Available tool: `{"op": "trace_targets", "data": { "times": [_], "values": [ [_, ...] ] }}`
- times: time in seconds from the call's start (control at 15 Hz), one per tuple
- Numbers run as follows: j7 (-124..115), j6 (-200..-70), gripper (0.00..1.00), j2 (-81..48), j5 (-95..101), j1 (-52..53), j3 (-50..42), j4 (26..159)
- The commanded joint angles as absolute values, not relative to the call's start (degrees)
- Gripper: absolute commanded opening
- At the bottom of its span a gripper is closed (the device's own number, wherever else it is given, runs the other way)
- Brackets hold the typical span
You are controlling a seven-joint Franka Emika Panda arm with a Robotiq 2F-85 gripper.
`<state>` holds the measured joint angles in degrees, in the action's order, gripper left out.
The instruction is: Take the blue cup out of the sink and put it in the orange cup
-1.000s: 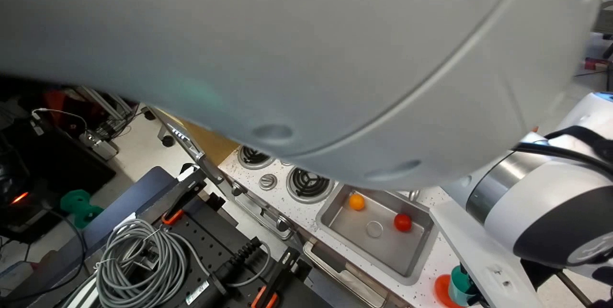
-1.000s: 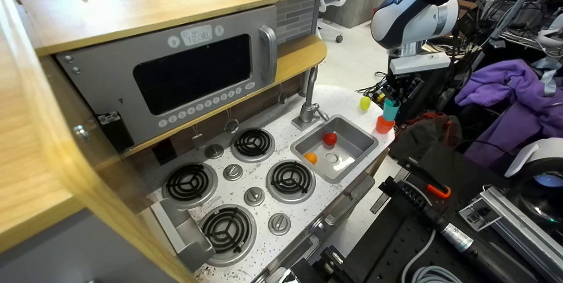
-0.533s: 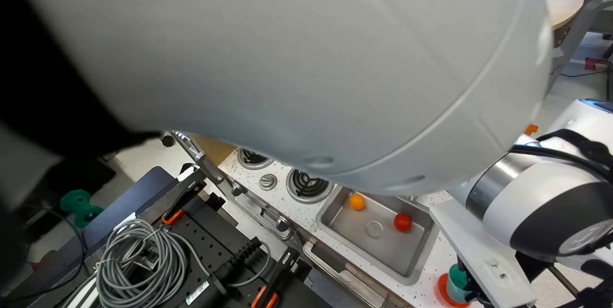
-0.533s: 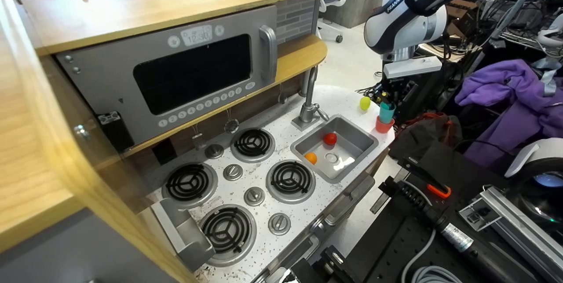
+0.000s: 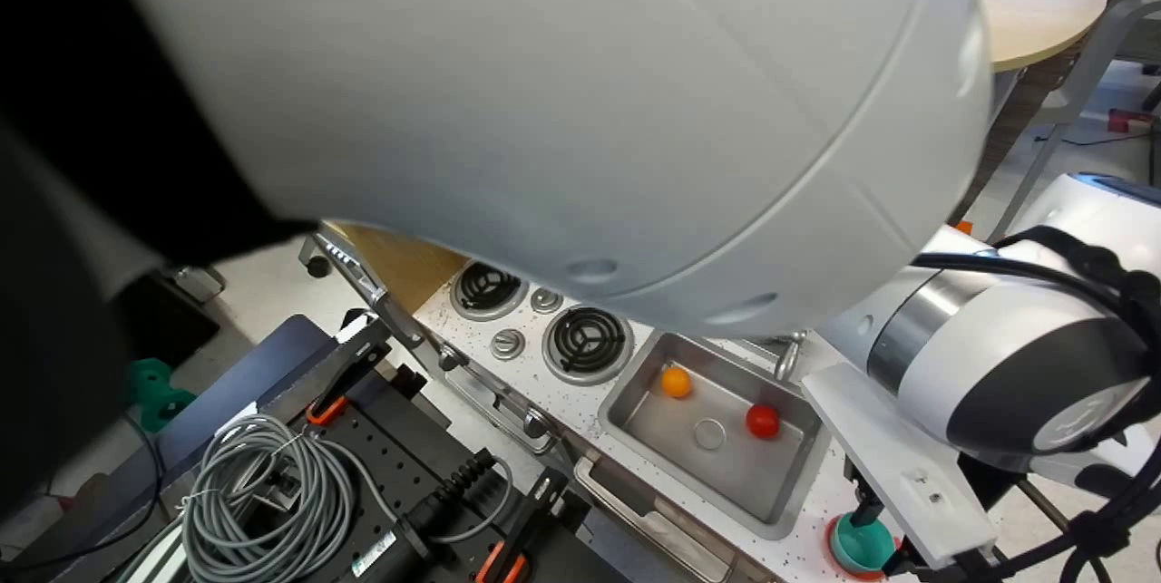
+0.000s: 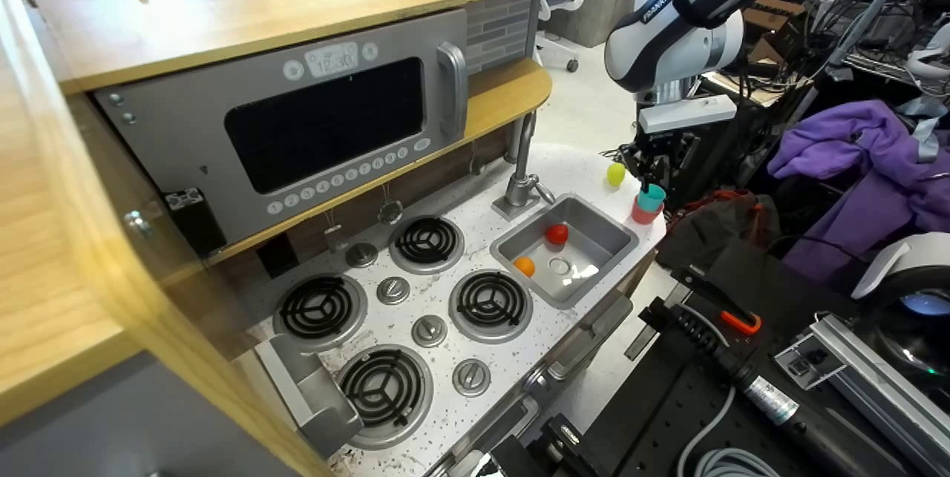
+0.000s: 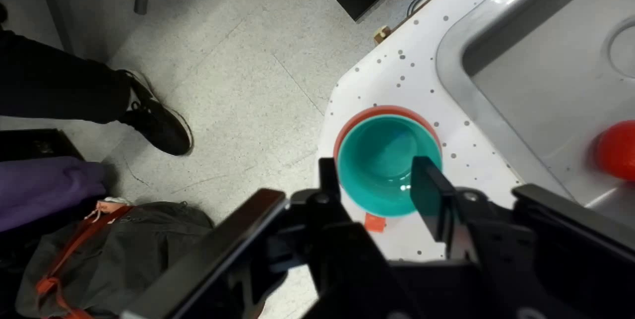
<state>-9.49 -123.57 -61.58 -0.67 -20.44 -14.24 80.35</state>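
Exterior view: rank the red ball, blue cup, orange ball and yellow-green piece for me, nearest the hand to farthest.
In an exterior view:
1. Blue cup: right at the hand.
2. Yellow-green piece: picture-left of the blue cup.
3. Red ball: in the sink, toward the faucet.
4. Orange ball: also in the sink, toward the burner.

Looked down aslant, in an exterior view, from the side of the black pegboard (image 5: 399, 438), so close to the robot arm (image 5: 590, 102) as to lose most of the upper half behind it. Looked down, in an exterior view, from high up, just beside a wooden panel (image 6: 52, 225), across the burners (image 6: 490, 303) toward the sink (image 6: 597, 243) and, farther off, the robot arm. Faced nearly straight down, in the wrist view, past the gripper (image 7: 373, 175), close over the blue cup (image 7: 379, 158) and the orange cup (image 7: 359, 117). Shared sink and cups across all three views, burners in both exterior views.
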Motion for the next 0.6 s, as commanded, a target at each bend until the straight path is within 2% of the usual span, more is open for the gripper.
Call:
{"op": "trace_targets", "data": {
  "times": [0.0, 0.2, 0.53],
  "values": [
    [-8.3, -123.9, 0.76, -59.1, -1.2, -20.0, -13.7, 82.4],
    [-5.8, -127.1, 0.97, -55.4, -1.2, -20.0, -12.9, 87.3],
    [1.6, -131.4, 1.0, -48.3, -0.1, -20.3, -12.1, 97.0]
  ]
}}
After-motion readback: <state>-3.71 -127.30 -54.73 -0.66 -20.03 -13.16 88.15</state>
